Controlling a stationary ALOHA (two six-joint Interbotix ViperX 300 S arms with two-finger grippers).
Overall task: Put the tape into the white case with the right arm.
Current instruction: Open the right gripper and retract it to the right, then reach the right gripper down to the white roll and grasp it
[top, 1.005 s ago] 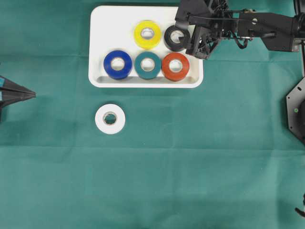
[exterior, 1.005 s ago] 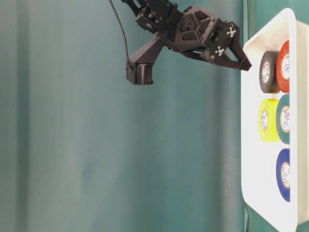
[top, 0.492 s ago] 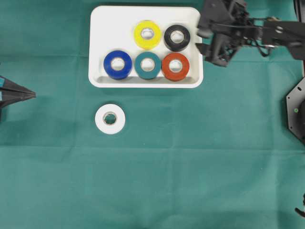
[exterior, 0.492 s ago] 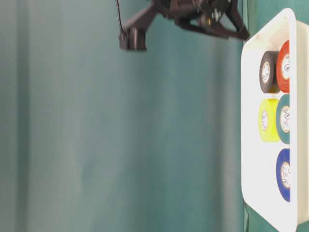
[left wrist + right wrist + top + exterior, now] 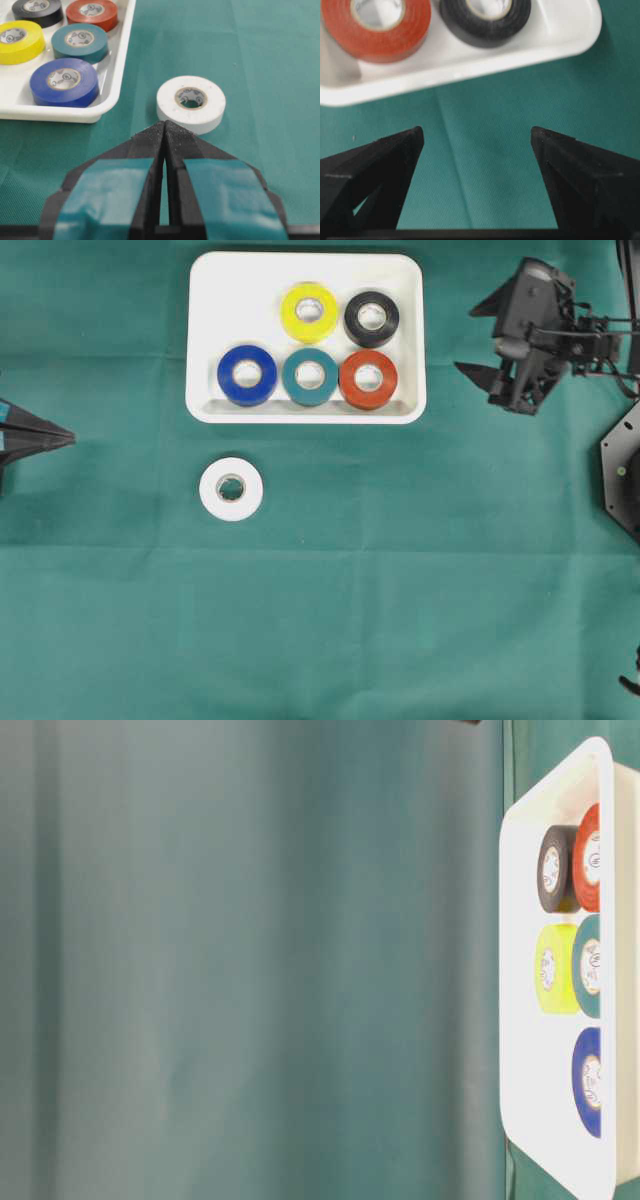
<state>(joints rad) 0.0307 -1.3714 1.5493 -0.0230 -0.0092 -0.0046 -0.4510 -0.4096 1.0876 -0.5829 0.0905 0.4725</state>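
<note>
The white tape [image 5: 231, 489] lies flat on the green surface [image 5: 400, 590], outside the white case [image 5: 306, 264] and just off its near long edge, below the blue roll in the overhead view. In the left wrist view the same roll [image 5: 190, 103] sits directly ahead of the left claw [image 5: 164, 131], well beyond its tips and below them, with the case rim [image 5: 116, 75] to its left.

The case holds five rolls lying flat: yellow [image 5: 309, 311] and black [image 5: 371, 318] in the far row, blue [image 5: 247, 375], teal [image 5: 309, 376] and red [image 5: 368, 379] in the near row, the three near ones side by side. The far left corner of the case is bare.

The right claw [image 5: 483, 340] hangs to the right of the case, clear of it, its two pointed fingers [image 5: 476, 370] spread wide with nothing between them. The right wrist view shows the green cloth in the gap between the fingers [image 5: 380, 165], and the case corner with the red [image 5: 376, 25] and black [image 5: 485, 17] rolls beyond.

The left claw [image 5: 62, 438] rests at the left edge of the surface, pointing right, jaws pressed together and gripping nothing.
</note>
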